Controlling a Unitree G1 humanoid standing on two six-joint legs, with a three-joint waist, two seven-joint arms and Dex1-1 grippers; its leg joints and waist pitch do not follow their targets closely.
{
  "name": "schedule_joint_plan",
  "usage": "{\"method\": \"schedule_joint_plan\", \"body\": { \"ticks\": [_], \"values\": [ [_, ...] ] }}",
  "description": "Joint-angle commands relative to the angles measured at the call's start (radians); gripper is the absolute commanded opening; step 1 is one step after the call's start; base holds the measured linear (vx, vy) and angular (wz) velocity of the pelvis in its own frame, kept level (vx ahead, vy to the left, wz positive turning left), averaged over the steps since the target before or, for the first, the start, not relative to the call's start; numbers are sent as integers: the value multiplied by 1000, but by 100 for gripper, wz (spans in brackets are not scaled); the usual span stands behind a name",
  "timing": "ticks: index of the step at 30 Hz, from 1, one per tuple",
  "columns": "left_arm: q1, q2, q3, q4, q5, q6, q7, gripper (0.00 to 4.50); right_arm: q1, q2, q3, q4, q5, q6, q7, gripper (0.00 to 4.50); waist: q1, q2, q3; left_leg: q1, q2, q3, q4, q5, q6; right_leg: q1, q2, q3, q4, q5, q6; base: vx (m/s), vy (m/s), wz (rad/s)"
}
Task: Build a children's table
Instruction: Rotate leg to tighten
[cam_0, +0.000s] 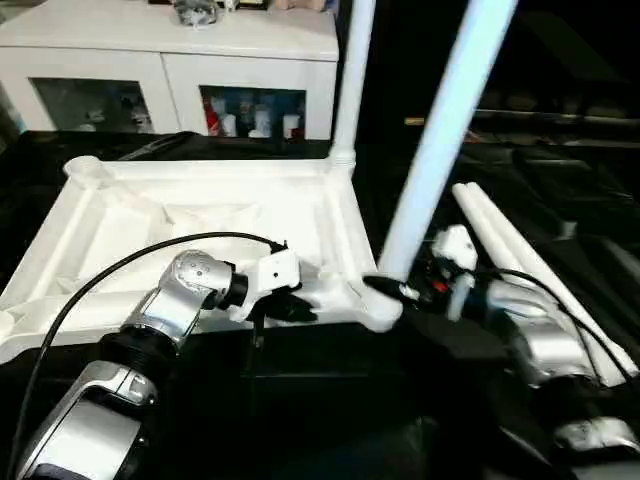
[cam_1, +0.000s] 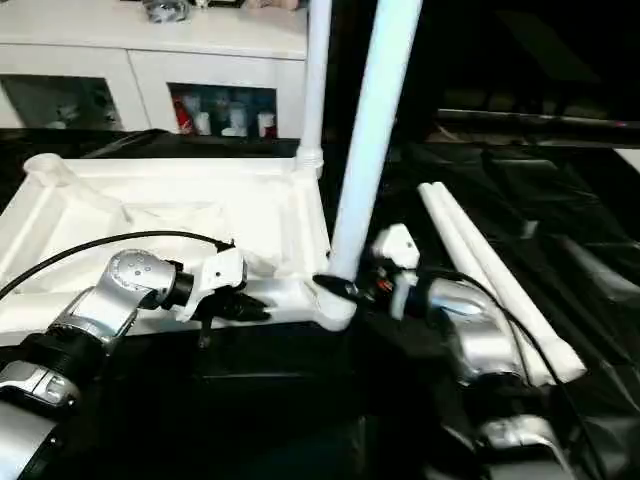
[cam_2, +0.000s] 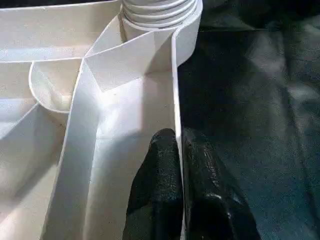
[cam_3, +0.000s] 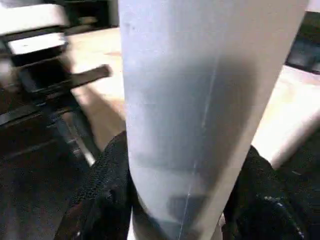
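While the right gripper (cam_0: 385, 287) grasps one tubular leg (cam_0: 440, 140) at its corner socket, the left gripper (cam_2: 179, 165) pinches the tabletop (cam_0: 200, 215) rim. Legs, four: one between fingers, one upright beyond (cam_0: 352, 80), two lying loose (cam_0: 520, 260) outside them.

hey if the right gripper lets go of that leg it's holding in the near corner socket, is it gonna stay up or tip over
Probably tips: the leg leans noticeably, unlike the upright far leg, so it looks only partly seated in its socket. It seems stiff and light, a smooth tube, so it could roll like the two spare legs lying nearby.
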Motion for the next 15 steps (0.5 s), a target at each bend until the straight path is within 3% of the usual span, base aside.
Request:
{"method": "schedule_joint_plan", "body": {
  "ticks": [1,4,5,6,7,8,9,10,11,12,13,14,15],
  "values": [
    [-11,-18,14,-41,-19,-4,-7,0,66,-19,37,209,-151,76,-155,187,-8,13,-19,2,74,-53,-86,-410,-35,10,-114,56,-95,-507,-139,0,0,0],
    [2,-31,28,-54,-1,56,74,0,29,26,10,275,-154,96,-306,187,-21,14,-13,19,70,-58,-83,-498,-48,-10,-111,54,-111,-603,-107,-38,7,-5],
    [18,-50,32,-88,12,124,130,0,4,54,-2,309,-151,101,-384,187,-25,12,-10,26,69,-60,-81,-534,-48,-19,-113,53,-117,-637,-101,-61,10,-5],
    [40,-82,40,-143,22,229,198,0,-25,85,-14,344,-145,101,-462,187,-30,11,-8,24,72,-65,-84,-544,-55,-17,-115,52,-112,-639,-106,-52,16,-8],
    [40,-82,40,-143,22,229,198,0,-25,85,-14,344,-145,101,-462,187,-35,14,-8,19,72,-69,-86,-549,-61,-13,-116,49,-108,-638,-108,0,0,0],
    [56,-103,47,-181,25,300,239,0,-42,102,-21,364,-140,101,-505,187,-39,16,-6,17,70,-74,-88,-575,-62,-12,-115,42,-114,-668,-89,0,0,0],
    [56,-104,47,-182,25,301,240,0,-43,103,-21,364,-140,101,-506,187,-44,19,-5,23,65,-78,-85,-608,-59,-17,-111,38,-122,-676,-74,0,0,0],
    [67,-127,51,-212,31,356,284,0,-60,116,-27,383,-140,100,-552,187,-47,12,-6,23,67,-78,-88,-617,-59,-15,-110,36,-123,-665,-77,0,0,0],
    [80,-154,51,-247,37,413,326,0,-82,132,-40,410,-132,98,-602,187,-48,15,-10,20,68,-84,-90,-622,-60,-10,-113,35,-118,-633,-86,0,0,0],
    [98,-204,45,-300,53,495,389,0,-120,161,-65,453,-112,100,-687,187,-51,7,-10,17,67,-83,-91,-625,-56,-10,-111,32,-121,-615,-88,0,0,0],
    [99,-214,43,-306,59,504,402,0,-127,166,-70,460,-108,101,-703,187,-52,13,-6,20,64,-84,-89,-632,-54,-16,-110,29,-124,-616,-87,0,0,0],
    [97,-245,40,-317,65,532,432,0,-146,178,-81,476,-100,102,-734,187,-54,-2,-6,23,63,-79,-87,-634,-50,-19,-108,28,-128,-628,-80,0,0,0],
    [94,-264,38,-319,68,547,450,0,-156,185,-84,484,-98,101,-748,187,-50,6,-6,30,59,-80,-82,-636,-45,-24,-110,25,-133,-643,-70,0,0,0]
  ]
}}
